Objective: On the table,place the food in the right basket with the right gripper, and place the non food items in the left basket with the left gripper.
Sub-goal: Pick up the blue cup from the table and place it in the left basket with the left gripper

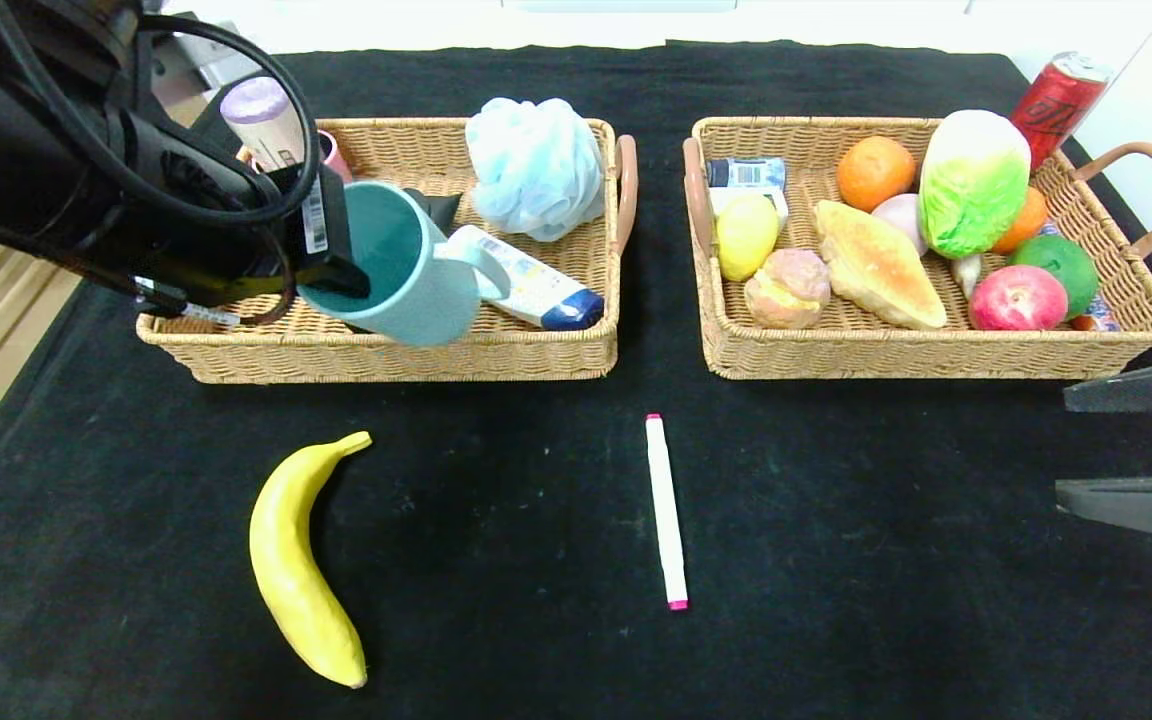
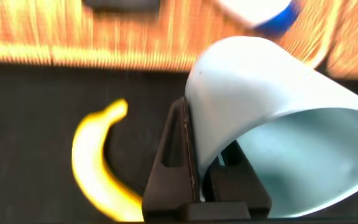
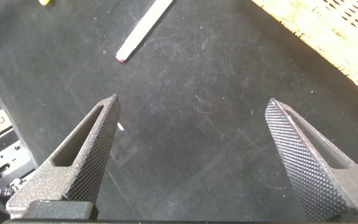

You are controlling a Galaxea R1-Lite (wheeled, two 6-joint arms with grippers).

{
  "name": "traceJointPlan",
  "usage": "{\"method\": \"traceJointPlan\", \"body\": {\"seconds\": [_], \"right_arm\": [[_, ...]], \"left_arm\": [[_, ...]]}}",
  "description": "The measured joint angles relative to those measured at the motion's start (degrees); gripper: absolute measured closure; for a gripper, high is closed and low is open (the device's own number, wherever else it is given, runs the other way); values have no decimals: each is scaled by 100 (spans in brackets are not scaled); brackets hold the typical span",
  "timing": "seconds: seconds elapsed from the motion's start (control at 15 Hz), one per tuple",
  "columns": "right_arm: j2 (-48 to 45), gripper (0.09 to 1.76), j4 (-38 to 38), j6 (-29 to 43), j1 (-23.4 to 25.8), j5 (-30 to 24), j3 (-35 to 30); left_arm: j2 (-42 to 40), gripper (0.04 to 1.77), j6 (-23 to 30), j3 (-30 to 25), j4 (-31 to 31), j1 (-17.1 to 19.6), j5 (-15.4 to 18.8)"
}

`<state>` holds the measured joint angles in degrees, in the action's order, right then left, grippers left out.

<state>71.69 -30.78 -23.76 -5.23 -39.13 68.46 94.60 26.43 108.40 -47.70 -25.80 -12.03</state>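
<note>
One mug (image 1: 416, 270), rigid, smooth, pinched by its rim in the left end effector (image 2: 197, 174), upper left; right end effector (image 3: 194, 162) wide open, lower right.

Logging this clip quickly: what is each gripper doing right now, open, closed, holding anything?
Left gripper: shut on the teal mug, held over the left basket.
Right gripper: open, empty, above the black table.

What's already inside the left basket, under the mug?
In the left basket: a blue bath pouf, a white tube, a lilac-capped bottle and something dark. The mug, held by the left pincer, and the arm hide the rest.
</note>
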Motion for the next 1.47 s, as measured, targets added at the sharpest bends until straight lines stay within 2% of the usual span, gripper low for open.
{"method": "traceJointPlan", "body": {"seconds": [0.2, 0.6, 0.8, 1.2, 1.47], "right_arm": [[-4, 14, 33, 0, 6, 2, -5], [-34, 14, 154, 1, 16, 5, -71], [-63, 14, 171, 1, 50, 0, -77], [-67, 14, 240, 0, 61, 0, -118], [-67, 14, 291, -5, -11, -2, -193]], "left_arm": [[-66, 163, -177, -68, 750, 363, 418], [-28, 163, -973, -379, 2580, 1296, 1278], [127, 163, -1207, -658, 3563, 1759, 1975], [829, 163, -1431, -739, 4652, 2188, 2255], [1102, 163, -1434, -759, 4899, 2302, 2537]]}}
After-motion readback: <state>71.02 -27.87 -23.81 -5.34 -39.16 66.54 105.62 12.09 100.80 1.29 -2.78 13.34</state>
